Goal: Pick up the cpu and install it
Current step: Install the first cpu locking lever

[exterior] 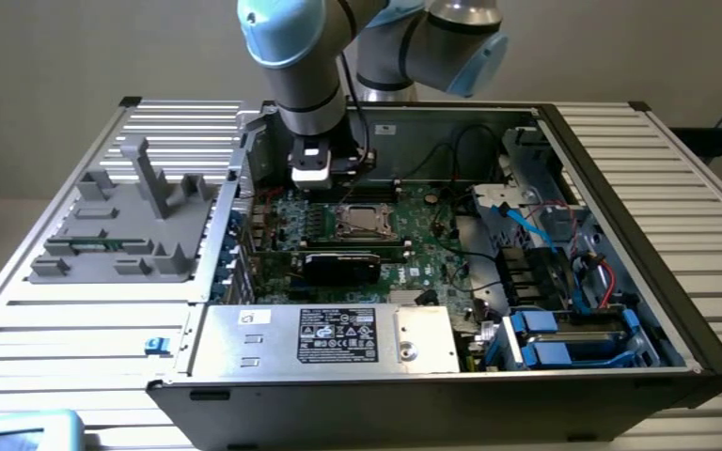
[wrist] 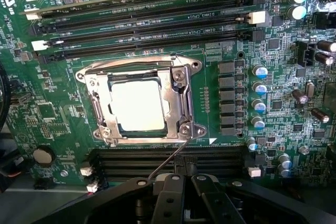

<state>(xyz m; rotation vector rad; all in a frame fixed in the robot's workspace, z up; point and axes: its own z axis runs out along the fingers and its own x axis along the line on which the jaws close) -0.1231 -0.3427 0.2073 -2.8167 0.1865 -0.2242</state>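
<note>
- Wrist view first: we see the cpu lying flat in its socket on the motherboard, its bright metal top facing up.
- The metal socket frame lies around the chip on all sides, with the chip's top showing through the frame's window.
- A thin lever wire runs from one corner of the frame towards the camera. We cannot tell whether it is latched.
- The pincer is clenched, its two dark fingers pressed together with nothing between them.
- In this view the pincer sits apart from the cpu, across a bank of memory slots, and touches neither chip nor frame.
- In the exterior view, the pincer hangs inside the open computer case, raised above the board.
- There the cpu lies near the pincer, a little towards the exterior view's right of it and lower down.
- A black graphics card sits just beside the socket, and the silver power supply lies at the case's near edge.
- The case rests on the slatted counter, with a grey fixture tray at the exterior view's left.
- Our judgement: picking up and seating look done, since the chip is in the socket and the pincer holds nothing.
- All we cannot confirm is whether the frame is fully locked down.
</note>
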